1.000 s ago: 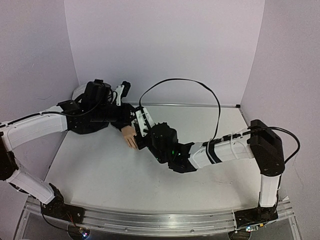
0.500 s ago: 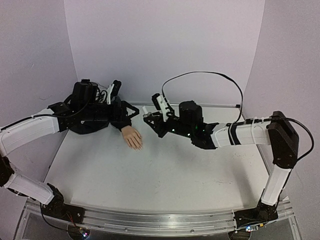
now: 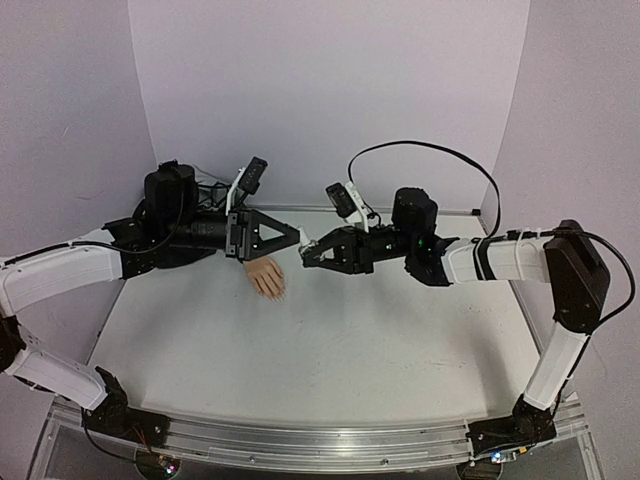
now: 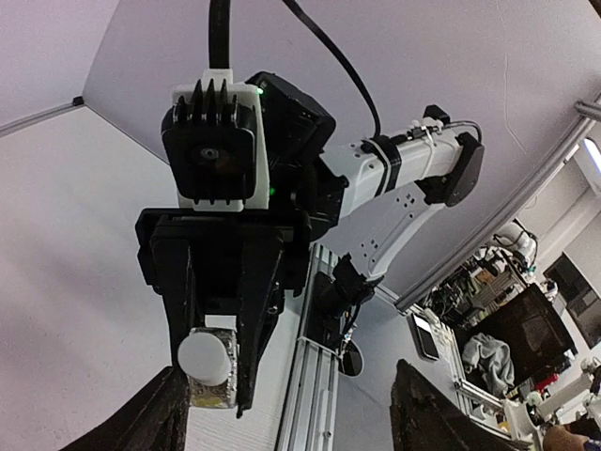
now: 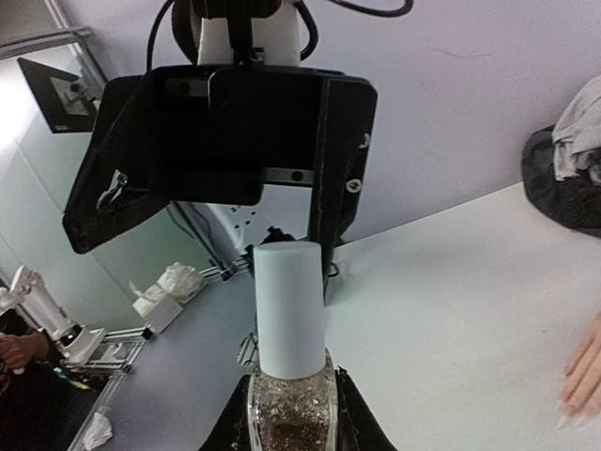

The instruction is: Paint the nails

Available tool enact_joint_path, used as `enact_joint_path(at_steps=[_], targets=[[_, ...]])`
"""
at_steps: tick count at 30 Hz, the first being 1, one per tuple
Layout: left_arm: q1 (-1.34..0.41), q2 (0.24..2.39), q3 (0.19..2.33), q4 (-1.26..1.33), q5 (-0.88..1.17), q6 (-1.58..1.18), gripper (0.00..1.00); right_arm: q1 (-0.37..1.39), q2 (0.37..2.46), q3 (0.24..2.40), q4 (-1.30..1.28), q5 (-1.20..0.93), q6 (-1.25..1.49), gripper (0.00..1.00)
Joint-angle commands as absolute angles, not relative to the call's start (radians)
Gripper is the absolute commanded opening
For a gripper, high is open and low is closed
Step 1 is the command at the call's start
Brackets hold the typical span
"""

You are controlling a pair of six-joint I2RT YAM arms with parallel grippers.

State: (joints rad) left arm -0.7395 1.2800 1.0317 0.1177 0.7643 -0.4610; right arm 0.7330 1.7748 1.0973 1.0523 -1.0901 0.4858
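The left fingers (image 3: 296, 238) reach in from the left, raised off the counter (image 3: 300, 340). They are spread wide with nothing between them, and their tips point right. In the top view the pale hand (image 3: 265, 272) lies flat on the counter just below these fingers. Its nails (image 3: 274, 292) are at the end away from them, and nothing touches them.

Just right of the left fingertips, with a small gap between, the right fingers (image 3: 310, 250) point back at them, almost tip to tip. They are clamped on the glass body of a small bottle (image 5: 289, 404) of glittery polish. Its white cap (image 5: 289, 310) is on and sticks out past the right fingertips, aimed into the space between the left fingers without touching either one. From the right fingers, the hand and its nails lie below and to the left, apart from the bottle.
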Motion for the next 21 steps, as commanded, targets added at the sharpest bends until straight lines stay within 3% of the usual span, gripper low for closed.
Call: enact_joint_path(at_steps=[1, 6, 12, 16, 21], targets=[[-0.770, 1.307, 1.069, 0.233, 0.820, -0.451, 0.71, 0.738, 1.725, 1.080, 1.259, -1.236, 0.627, 0.00], [-0.775, 1.339, 1.098, 0.241, 0.808, -0.475, 0.55, 0.738, 1.728, 1.068, 1.286, -1.232, 0.643, 0.00], [-0.802, 1.367, 1.109, 0.243, 0.805, -0.481, 0.48, 0.739, 1.727, 1.063, 1.293, -1.233, 0.643, 0.00], [-0.805, 1.387, 1.119, 0.244, 0.797, -0.489, 0.34, 0.738, 1.732, 1.060, 1.293, -1.238, 0.641, 0.00], [-0.811, 1.407, 1.133, 0.242, 0.783, -0.491, 0.24, 0.738, 1.729, 1.050, 1.290, -1.221, 0.623, 0.00]])
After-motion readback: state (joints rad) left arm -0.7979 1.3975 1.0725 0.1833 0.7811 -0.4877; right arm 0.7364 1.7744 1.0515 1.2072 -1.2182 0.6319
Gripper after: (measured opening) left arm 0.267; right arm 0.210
